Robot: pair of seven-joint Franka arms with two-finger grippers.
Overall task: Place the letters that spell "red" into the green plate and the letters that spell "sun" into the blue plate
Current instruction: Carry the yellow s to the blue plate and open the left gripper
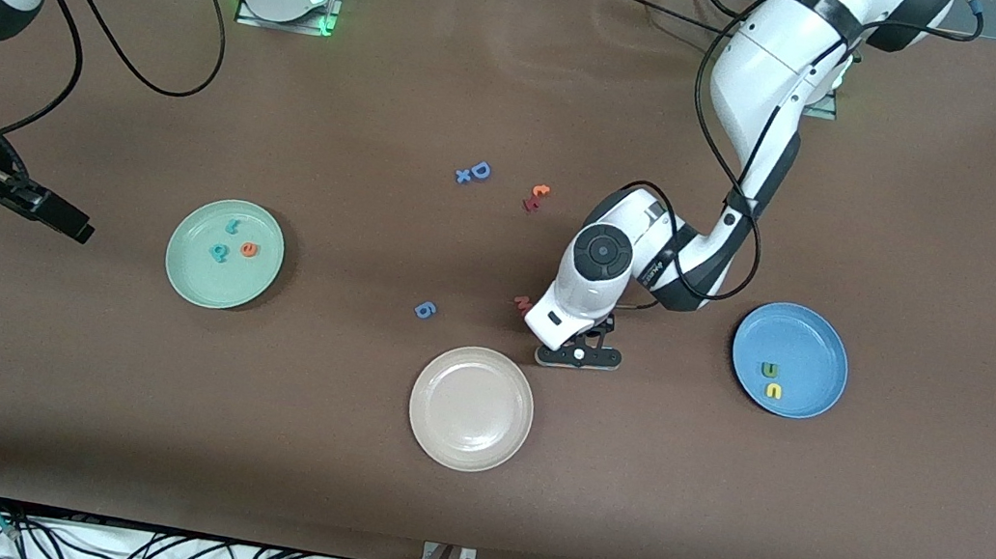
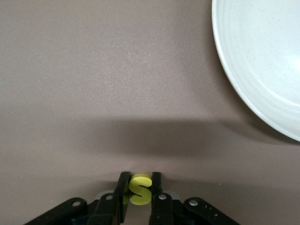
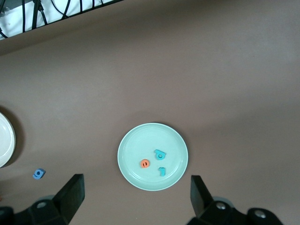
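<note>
On the table, mid-length: your left gripper (image 1: 578,354) was down at the surface, just beside the beige-white plate (image 1: 471,408), toward the left arm's end.
Left jaws: closed on the yellow "s" (image 2: 140,189); you saw it only in the left wrist view, partly covered by the fingers (image 2: 123,187), and in the front view the wrist hid it.
Pink piece (image 1: 522,302): mostly hidden by your left arm, only an edge showed.
Blue plate (image 1: 829,350): it held the green "u" (image 1: 769,369) and the yellow "n" (image 1: 773,390), close together.
Green plate (image 1: 191,275): it held the teal "r" (image 1: 233,228), the teal "d" (image 1: 218,253) and the orange "e" (image 1: 249,250).
Right gripper (image 3: 136,194): your right arm waited high over the green plate with jaws wide apart and nothing between them; the front view cut its arm at the edge.
Loose pieces: the blue "D" (image 1: 478,170), the orange and red pair (image 1: 535,197) and the blue "6" piece (image 1: 425,309) lay on bare table.
</note>
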